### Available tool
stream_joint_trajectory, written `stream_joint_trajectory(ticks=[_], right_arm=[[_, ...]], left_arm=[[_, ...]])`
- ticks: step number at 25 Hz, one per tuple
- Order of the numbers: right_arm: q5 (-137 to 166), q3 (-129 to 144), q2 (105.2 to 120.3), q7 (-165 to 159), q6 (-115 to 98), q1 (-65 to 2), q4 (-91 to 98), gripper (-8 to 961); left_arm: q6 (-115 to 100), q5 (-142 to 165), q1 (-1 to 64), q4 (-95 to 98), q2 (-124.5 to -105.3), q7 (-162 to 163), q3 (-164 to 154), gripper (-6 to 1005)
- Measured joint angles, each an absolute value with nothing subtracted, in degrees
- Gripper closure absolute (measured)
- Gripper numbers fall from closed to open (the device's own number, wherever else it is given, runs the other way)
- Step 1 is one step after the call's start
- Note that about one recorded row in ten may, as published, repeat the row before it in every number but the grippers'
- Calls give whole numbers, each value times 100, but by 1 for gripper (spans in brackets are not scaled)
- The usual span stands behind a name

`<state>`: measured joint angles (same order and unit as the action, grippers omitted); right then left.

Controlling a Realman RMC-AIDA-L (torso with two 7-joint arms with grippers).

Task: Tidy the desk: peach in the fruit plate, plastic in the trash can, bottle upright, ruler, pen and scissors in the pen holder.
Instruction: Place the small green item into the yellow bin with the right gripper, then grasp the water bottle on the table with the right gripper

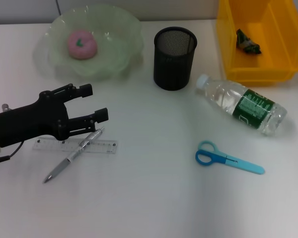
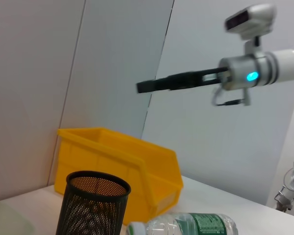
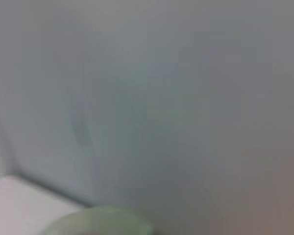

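Left claw (image 1: pixel 96 102) gapes just above pen (image 1: pixel 73 154) and ruler (image 1: pixel 74 146).

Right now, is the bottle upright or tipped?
Tipped. The bottle lies on its side on the desk, white cap toward the pen holder, base toward the desk's right edge.

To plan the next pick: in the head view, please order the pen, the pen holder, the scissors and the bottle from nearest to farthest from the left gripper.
From the left gripper:
1. Pen, just below its fingertips, lying across the ruler.
2. Pen holder, back centre.
3. Scissors, front right.
4. Bottle, lying far right.
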<state>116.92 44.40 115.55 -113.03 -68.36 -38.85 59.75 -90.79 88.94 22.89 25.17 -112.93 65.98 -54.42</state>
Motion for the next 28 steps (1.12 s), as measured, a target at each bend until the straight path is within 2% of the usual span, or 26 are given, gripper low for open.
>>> stream_joint_trajectory(ticks=[3,8,10,15,24,28], right_arm=[[11727,4289,11399,-11703,-8091,-3798,6306,505],[12804,4215,10964,-12600,-9574,-4107,6355,325],[13439,4203,10902,-12781,-9841,-4306,6264,259],[14627,4304,10878,-12956,-10121,-4752,5896,153],[15114,5101,10989,-12978,-9658,-5051,5248,158],[15230,5516,11094,-12962,-9284,-5103,5003,158]], left_arm=[[-9076,8914,2346,2523,-11286,6602,-5441,170],[-9066,8918,2404,2523,-11269,6613,-5440,170],[-9057,8920,2454,2522,-11255,6623,-5440,171],[-8998,8922,2488,2515,-11242,6690,-5440,171],[-8951,8919,2448,2513,-11261,6698,-5440,172],[-8951,8913,2445,2514,-11270,6698,-5440,173]])
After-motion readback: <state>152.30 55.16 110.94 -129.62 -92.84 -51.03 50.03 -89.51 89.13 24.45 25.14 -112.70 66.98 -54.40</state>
